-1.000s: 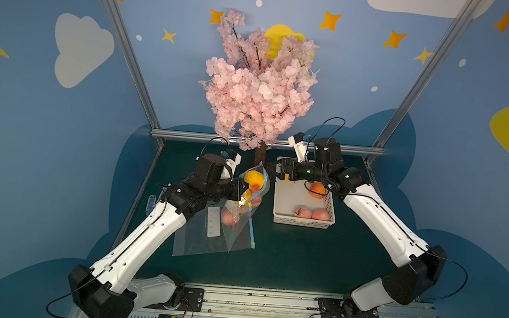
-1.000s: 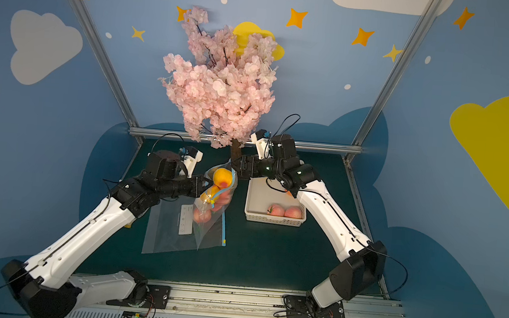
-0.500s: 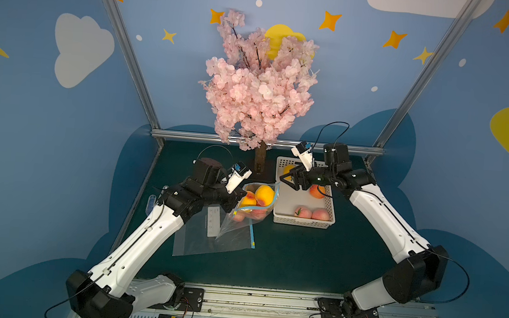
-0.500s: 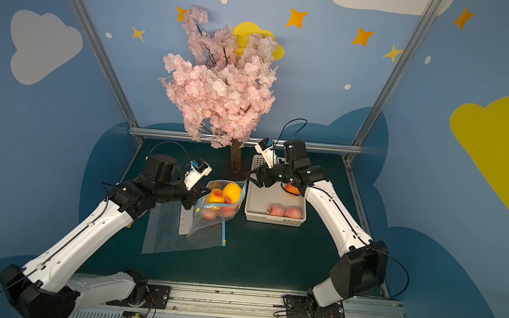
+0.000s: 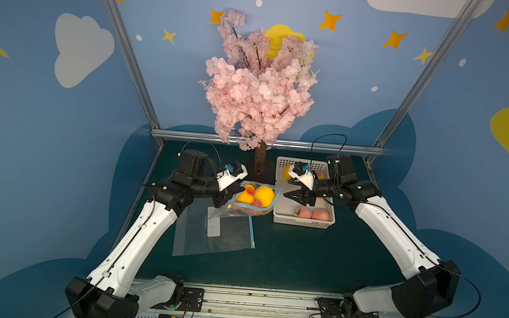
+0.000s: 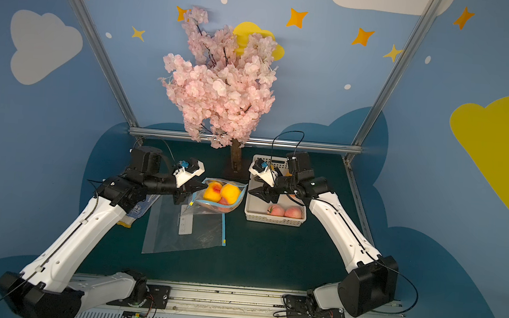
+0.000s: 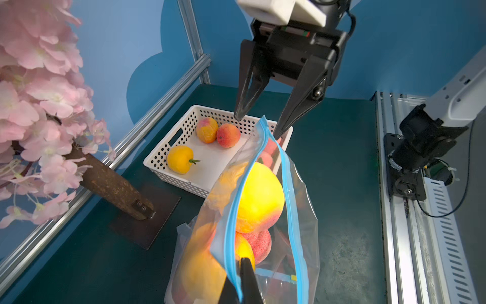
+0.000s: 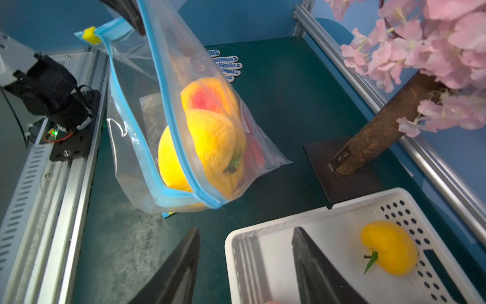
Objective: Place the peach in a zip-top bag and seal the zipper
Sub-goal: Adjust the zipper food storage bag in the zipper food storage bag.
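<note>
The blue zipper rim (image 7: 231,210) of the clear zip-top plastic bag (image 5: 253,212) was pinched by the left gripper (image 5: 235,191); the bag had just been lowered and tipped. Yellow-red peaches (image 5: 264,194) were kept inside, mouth unsealed. The empty right gripper (image 5: 287,196), jaws narrowed yet apart, was poised beside it; sealing was judged next.

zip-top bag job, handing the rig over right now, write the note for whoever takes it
Claws: left claw shut on the zip-top bag rim, holding its mouth up. The right claw is open and empty, above the basket edge beside the bag's far corner.
Things: bagged peaches sit inside the bag; basket peaches remain; a spare bag lies flat on the table.
Done: loading.
Left: zipper open, not yet sealed; likely pinch the free corner and run it shut.
</note>
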Tool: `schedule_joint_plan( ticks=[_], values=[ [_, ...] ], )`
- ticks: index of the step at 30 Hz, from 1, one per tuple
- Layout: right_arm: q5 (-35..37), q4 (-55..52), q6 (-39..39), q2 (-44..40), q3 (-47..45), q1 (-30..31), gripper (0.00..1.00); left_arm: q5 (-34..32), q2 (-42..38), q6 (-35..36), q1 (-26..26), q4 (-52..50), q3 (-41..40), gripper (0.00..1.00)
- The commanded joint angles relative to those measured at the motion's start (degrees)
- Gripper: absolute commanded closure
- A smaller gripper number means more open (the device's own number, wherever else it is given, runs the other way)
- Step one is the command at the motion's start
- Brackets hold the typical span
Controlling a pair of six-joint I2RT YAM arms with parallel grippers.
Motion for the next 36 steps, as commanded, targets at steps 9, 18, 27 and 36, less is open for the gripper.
schedule_joint_plan(
  ticks=[9,18,27,36],
  values=[
    [-10.18,0.23,-10.92,0.00,-1.79,3.41,0.62,7.48,2.12,6.42,0.60,-2.90,0.33,0.97],
    [-14.67,0.22,-11.09,-0.35,-3.08,5.51,0.72,9.41,3.05,6.84,0.60,-2.38,-0.39,0.97],
    [-13.59,9.52,-2.39,-3.64,-7.88,5.44,1.00,9.38,2.03,2.89,0.68,-0.17,-2.60,0.97],
    [2.75,24.37,25.41,-7.62,-14.72,4.77,1.00,-4.67,-6.02,-17.88,1.19,15.61,-12.60,0.25]
  ],
)
